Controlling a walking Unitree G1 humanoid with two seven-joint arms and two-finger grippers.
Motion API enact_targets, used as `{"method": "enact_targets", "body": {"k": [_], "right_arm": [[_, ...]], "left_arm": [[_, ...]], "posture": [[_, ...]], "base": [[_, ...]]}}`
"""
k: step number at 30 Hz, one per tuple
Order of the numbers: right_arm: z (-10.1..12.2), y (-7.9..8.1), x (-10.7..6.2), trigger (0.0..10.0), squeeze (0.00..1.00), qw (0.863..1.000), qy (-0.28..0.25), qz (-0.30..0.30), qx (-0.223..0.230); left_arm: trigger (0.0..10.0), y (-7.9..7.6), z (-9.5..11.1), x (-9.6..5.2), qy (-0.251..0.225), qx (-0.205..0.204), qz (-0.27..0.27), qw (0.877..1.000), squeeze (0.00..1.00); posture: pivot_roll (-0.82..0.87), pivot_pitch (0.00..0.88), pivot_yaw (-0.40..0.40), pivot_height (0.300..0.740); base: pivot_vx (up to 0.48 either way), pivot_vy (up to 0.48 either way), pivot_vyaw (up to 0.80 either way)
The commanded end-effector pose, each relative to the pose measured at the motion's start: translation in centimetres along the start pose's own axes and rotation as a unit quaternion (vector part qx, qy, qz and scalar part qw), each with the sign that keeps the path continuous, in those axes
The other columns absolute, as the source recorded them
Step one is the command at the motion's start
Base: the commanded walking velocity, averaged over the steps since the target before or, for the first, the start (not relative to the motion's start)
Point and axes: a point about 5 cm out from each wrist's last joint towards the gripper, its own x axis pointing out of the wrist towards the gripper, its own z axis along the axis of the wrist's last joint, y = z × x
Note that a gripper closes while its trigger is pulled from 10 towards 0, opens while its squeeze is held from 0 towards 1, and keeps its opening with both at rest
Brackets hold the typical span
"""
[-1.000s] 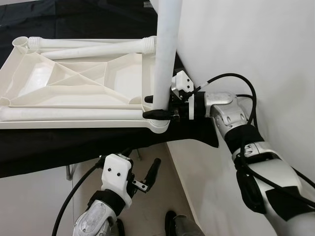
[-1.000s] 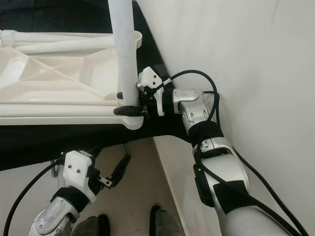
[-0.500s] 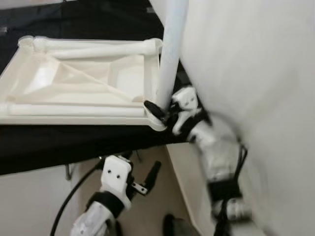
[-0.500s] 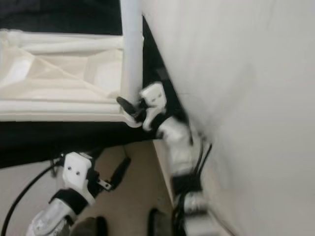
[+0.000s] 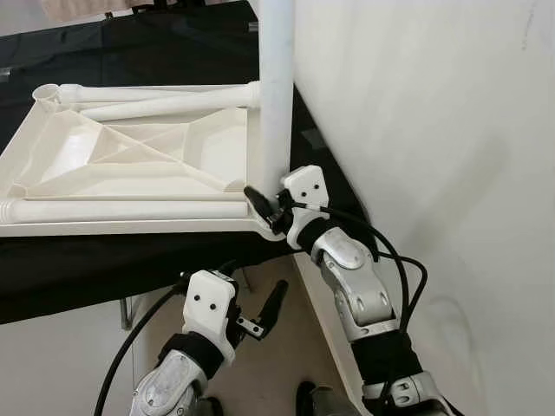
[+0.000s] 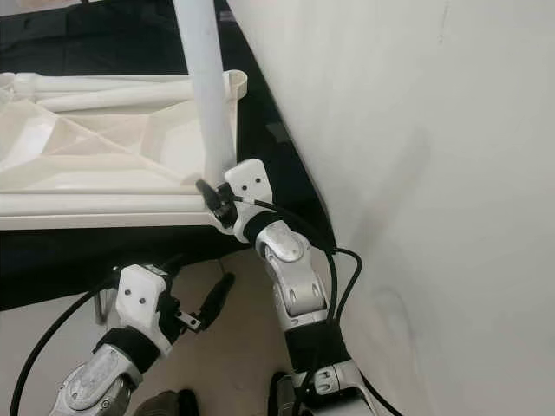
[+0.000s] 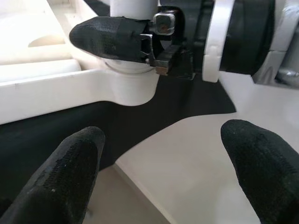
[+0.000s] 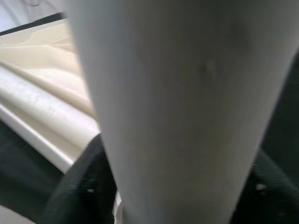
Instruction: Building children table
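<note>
Clamping the upright white leg (image 5: 276, 95) at its base in the near-right corner socket of the upturned tabletop (image 5: 130, 156), the right gripper (image 5: 267, 206) risks cross-threading or levering the top off the black-draped counter (image 5: 104, 269); left gripper (image 5: 260, 316) hangs spread below.

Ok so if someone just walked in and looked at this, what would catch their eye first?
Probably the tall white table leg standing upright in the near right corner socket of the upside-down white tabletop, with the right gripper clamped around its base. Three more loose legs lie across the tabletop, which rests on a black cloth, while the left gripper hangs open below the edge.
</note>
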Motion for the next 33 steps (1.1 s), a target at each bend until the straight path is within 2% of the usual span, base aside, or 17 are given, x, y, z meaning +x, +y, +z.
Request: {"method": "enact_targets", "body": {"k": [1, 2, 3, 4, 5, 6, 7, 9, 10, 16, 23, 25, 26, 33], "right_arm": [[0.8, 0.4, 0.6, 10.0, 1.00, 0.997, -0.019, 0.069, 0.019], [1.5, 0.0, 0.8, 10.0, 1.00, 0.994, -0.038, 0.098, 0.015], [1.5, 0.0, 0.8, 10.0, 1.00, 0.994, -0.038, 0.098, 0.015], [2.1, -0.2, 0.9, 10.0, 1.00, 0.989, -0.053, 0.140, 0.007], [2.6, -0.5, 0.8, 10.0, 0.87, 0.980, -0.061, 0.189, -0.003], [2.6, -0.5, 0.8, 10.0, 0.87, 0.980, -0.061, 0.189, -0.003], [2.9, -1.0, 0.7, 10.0, 0.00, 0.969, -0.061, 0.241, -0.012], [3.5, -2.0, 0.6, 10.0, 0.00, 0.955, -0.056, 0.289, -0.023], [3.5, -2.0, 0.6, 10.0, 0.00, 0.955, -0.056, 0.289, -0.023], [5.3, -4.4, 1.1, 10.0, 0.00, 0.937, -0.038, 0.345, -0.029], [5.6, -5.0, 1.1, 10.0, 0.00, 0.932, -0.035, 0.360, -0.027], [5.8, -5.4, 1.2, 4.5, 0.00, 0.925, -0.031, 0.378, -0.030], [5.8, -5.5, 1.2, 0.3, 0.00, 0.924, -0.031, 0.381, -0.028], [5.6, -5.9, 1.2, 0.0, 0.00, 0.920, -0.033, 0.391, -0.022]], "left_arm": [[10.0, 0.0, -0.4, -0.1, 0.010, -0.003, 0.004, 1.000, 0.00], [10.0, 0.0, -0.3, -0.1, 0.009, -0.003, 0.004, 1.000, 0.00], [10.0, 0.0, -0.3, -0.1, 0.009, -0.003, 0.004, 1.000, 0.00], [10.0, 0.0, -0.3, 0.0, 0.008, -0.004, 0.004, 1.000, 0.00], [10.0, 0.0, -0.3, 0.0, 0.008, -0.004, 0.004, 1.000, 0.00], [10.0, 0.0, -0.3, 0.0, 0.008, -0.004, 0.004, 1.000, 0.00], [10.0, 0.0, -0.3, 0.0, 0.007, -0.005, 0.005, 1.000, 0.00], [10.0, -0.1, -0.3, 0.0, 0.006, -0.007, 0.006, 1.000, 0.00], [10.0, -0.1, -0.3, 0.0, 0.006, -0.007, 0.006, 1.000, 0.00], [10.0, -0.1, -0.5, -0.1, 0.009, -0.009, 0.010, 1.000, 0.00], [10.0, -0.2, -0.6, -0.2, 0.010, -0.009, 0.011, 1.000, 0.00], [10.0, -0.2, -0.7, -0.2, 0.011, -0.009, 0.013, 1.000, 0.00], [10.0, -0.2, -0.7, -0.3, 0.011, -0.009, 0.014, 1.000, 0.00], [10.0, -0.3, -0.7, -0.3, 0.011, -0.010, 0.015, 1.000, 0.00]], "posture": [[0.08, 0.246, -0.041, 0.740], [0.08, 0.246, -0.042, 0.740], [0.08, 0.246, -0.042, 0.740], [0.08, 0.246, -0.041, 0.740], [0.08, 0.247, -0.043, 0.740], [0.08, 0.247, -0.043, 0.740], [0.08, 0.248, -0.044, 0.740], [0.08, 0.248, -0.049, 0.740], [0.08, 0.248, -0.049, 0.740], [0.09, 0.244, -0.053, 0.740], [0.10, 0.235, -0.059, 0.740], [0.10, 0.230, -0.061, 0.740], [0.10, 0.233, -0.061, 0.740], [0.10, 0.240, -0.057, 0.740]], "base": [[0.000, 0.000, 0.00], [0.000, 0.000, 0.00], [0.000, 0.000, 0.00], [0.000, 0.000, 0.00], [0.000, 0.000, 0.00], [0.000, 0.000, 0.00], [0.000, 0.000, 0.00], [0.000, 0.000, 0.00], [0.000, 0.000, 0.00], [0.000, 0.000, 0.00], [0.000, 0.000, 0.00], [0.000, 0.000, 0.00], [0.000, 0.000, 0.00], [0.000, 0.000, 0.00]]}}
